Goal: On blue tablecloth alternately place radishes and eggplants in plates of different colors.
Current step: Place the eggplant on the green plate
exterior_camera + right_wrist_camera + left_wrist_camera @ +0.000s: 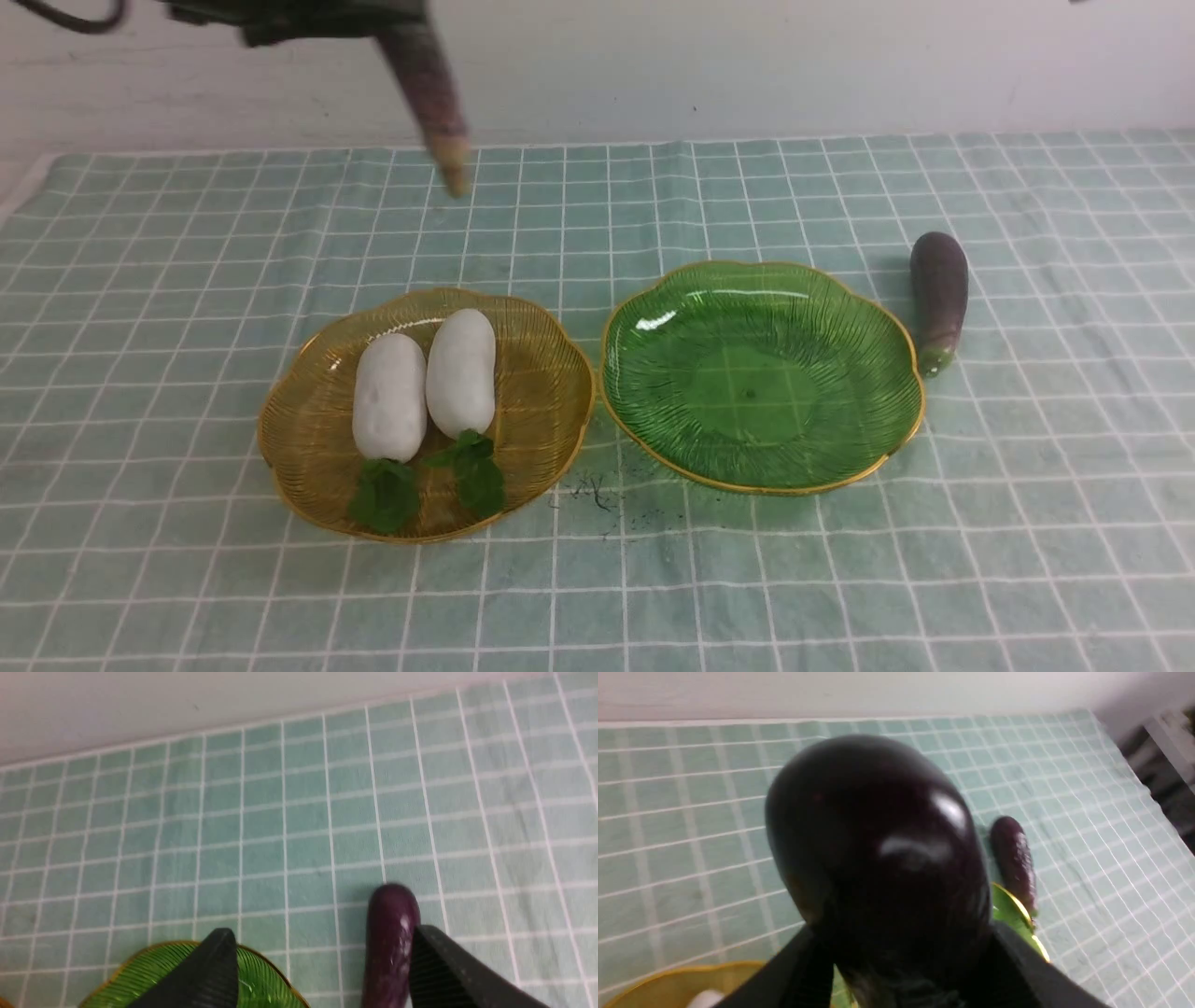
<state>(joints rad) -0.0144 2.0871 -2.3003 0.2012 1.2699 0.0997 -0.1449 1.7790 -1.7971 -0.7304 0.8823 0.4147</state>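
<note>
Left wrist view: left gripper (906,959) clenched mid-body on a glossy, firm, probably slippery eggplant (878,849); right gripper (322,933) gapes.

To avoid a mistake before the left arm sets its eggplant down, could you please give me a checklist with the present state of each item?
1. Left gripper shut on the held eggplant: ok, a finger on each side.
2. Green plate free: ok, nothing lies in it.
3. Radishes in the yellow plate: ok, both side by side.
4. Held eggplant over the green plate: not ok; in the front view it hangs high, left of that plate.
5. Right gripper holding the other eggplant: not ok; jaws open, eggplant well below them, on the cloth beside the green plate.
6. Room between the grippers: cannot tell; the right one is outside the front view.
</note>
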